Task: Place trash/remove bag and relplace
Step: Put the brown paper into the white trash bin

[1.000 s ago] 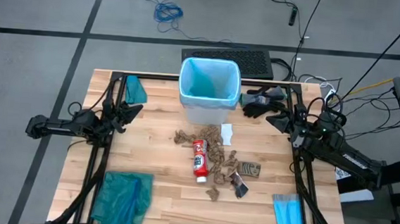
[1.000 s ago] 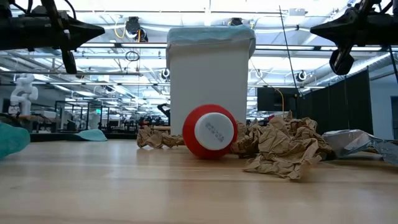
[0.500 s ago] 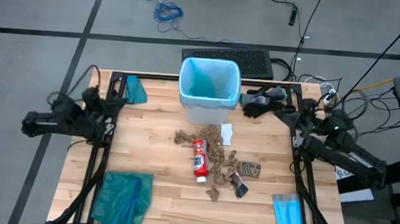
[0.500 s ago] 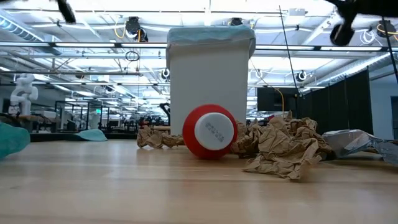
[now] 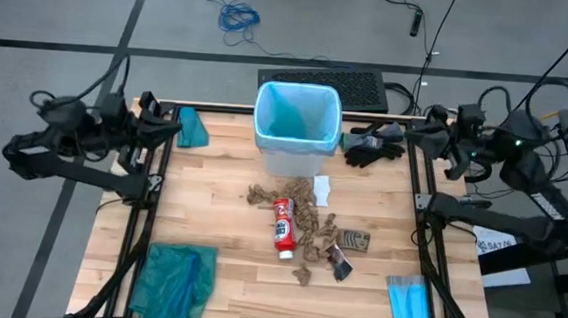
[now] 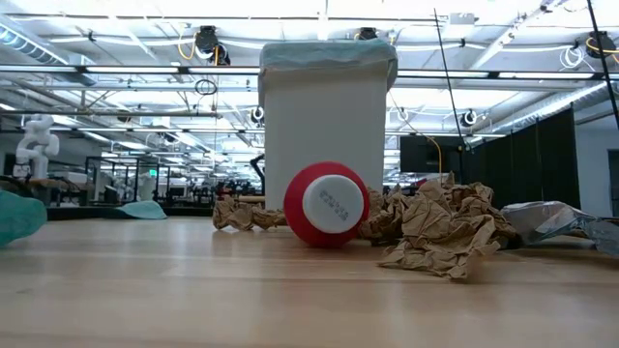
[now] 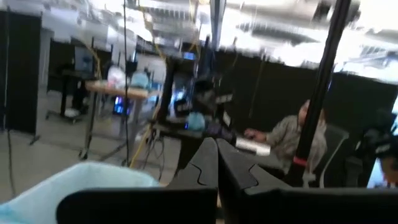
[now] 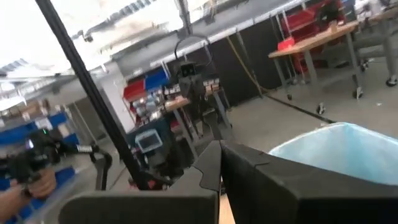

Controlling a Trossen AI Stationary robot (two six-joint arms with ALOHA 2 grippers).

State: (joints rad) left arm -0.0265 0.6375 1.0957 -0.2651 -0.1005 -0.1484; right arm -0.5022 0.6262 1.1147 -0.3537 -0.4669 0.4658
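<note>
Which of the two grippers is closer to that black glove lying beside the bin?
The right gripper, just off the black glove's outer side. The left gripper sits across the bin, far off.

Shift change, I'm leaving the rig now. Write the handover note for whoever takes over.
Left gripper: jaws shut, empty, raised at the table's far left edge.
Right gripper: jaws shut, empty, raised at the far right edge, by the black gloves.
Trash: crumpled brown paper, red-and-white bottle, dark wrapper and white scrap lie mid-table, in front of the white bin.
Light-blue liner sits in the bin.
Done: nothing.
Left: bin the trash, swap the liner.
</note>
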